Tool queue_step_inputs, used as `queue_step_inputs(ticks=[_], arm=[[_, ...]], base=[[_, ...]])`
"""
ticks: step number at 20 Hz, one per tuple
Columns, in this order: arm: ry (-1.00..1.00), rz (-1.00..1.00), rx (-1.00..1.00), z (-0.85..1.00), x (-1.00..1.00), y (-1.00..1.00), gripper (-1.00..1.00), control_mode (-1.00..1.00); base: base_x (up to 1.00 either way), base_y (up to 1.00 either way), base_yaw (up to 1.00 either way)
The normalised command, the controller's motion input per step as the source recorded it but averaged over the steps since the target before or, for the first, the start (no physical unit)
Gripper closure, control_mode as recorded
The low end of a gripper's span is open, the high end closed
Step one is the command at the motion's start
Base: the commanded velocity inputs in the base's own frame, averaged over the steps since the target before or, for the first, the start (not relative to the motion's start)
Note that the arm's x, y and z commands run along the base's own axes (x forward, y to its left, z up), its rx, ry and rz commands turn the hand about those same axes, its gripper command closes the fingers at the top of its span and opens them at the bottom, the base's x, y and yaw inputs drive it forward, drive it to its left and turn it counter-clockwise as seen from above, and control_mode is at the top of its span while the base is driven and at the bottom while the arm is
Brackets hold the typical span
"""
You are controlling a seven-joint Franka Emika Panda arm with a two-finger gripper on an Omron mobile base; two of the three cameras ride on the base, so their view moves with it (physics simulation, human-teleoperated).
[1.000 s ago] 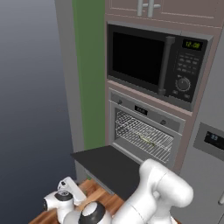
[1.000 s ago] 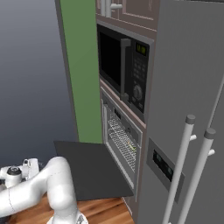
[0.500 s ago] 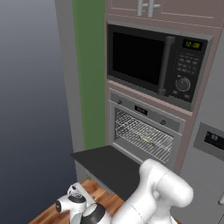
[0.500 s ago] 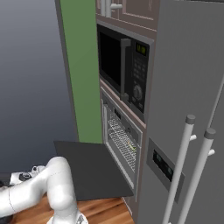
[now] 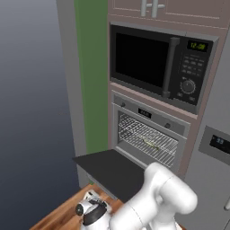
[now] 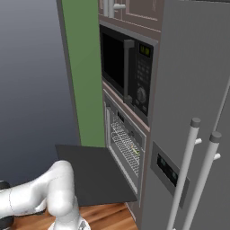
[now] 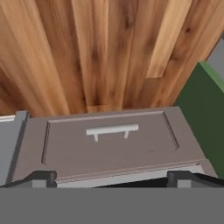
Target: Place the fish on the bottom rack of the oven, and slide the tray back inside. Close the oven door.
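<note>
1. One step looks left: the fish (image 5: 151, 143) already lies on the bottom rack (image 5: 146, 139), which sits inside the oven (image 5: 148, 134), so closing is what remains.
2. The oven door (image 5: 112, 173) hangs fully down, flat and level in front of the cavity.
3. The claw (image 7: 111, 177) stands wide apart and empty, low beneath the door, looking at a brown drawer front (image 7: 109, 140) with a pale handle (image 7: 112, 130).
4. Best approach, I judge: come up under the door's outer edge, push up and forward in an arc, and keep clear of the rack.
</note>
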Motion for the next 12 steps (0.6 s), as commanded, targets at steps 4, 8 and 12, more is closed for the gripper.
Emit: queue_step_inputs(ticks=[4, 8, 12], arm=[[-0.12, -0.04, -0.28, -0.9, 0.19, -0.38, -1.0, -1.0], [-0.47, -0.11, -0.36, -0.33, -0.03, -0.38, -1.0, -1.0], [-0.69, -0.18, -0.44, 0.11, -0.19, -0.45, -1.0, -1.0]], base=[[0.0, 0.0, 0.0], [0.0, 0.0, 0.0], [0.0, 0.0, 0.0]])
